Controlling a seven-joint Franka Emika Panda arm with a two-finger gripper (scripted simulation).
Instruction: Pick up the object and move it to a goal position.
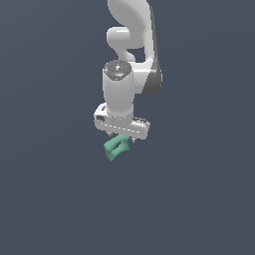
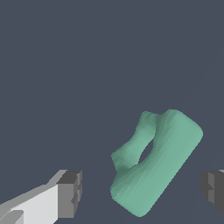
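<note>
The object (image 1: 115, 148) is a small teal-green chunky piece with a hole through it, sitting just under the white hand in the exterior view. In the wrist view the object (image 2: 170, 153) lies tilted between the two dark fingertips (image 2: 72, 192), with a gap on each side and no contact. My gripper (image 1: 121, 141) points straight down over it and is open; in the wrist view the gripper (image 2: 142, 191) straddles the piece. Its fingers are mostly hidden behind the hand in the exterior view.
A plain dark grey-blue surface (image 1: 50, 199) fills both views. The white arm (image 1: 130, 45) rises above the hand toward the top of the exterior view. No goal marker shows.
</note>
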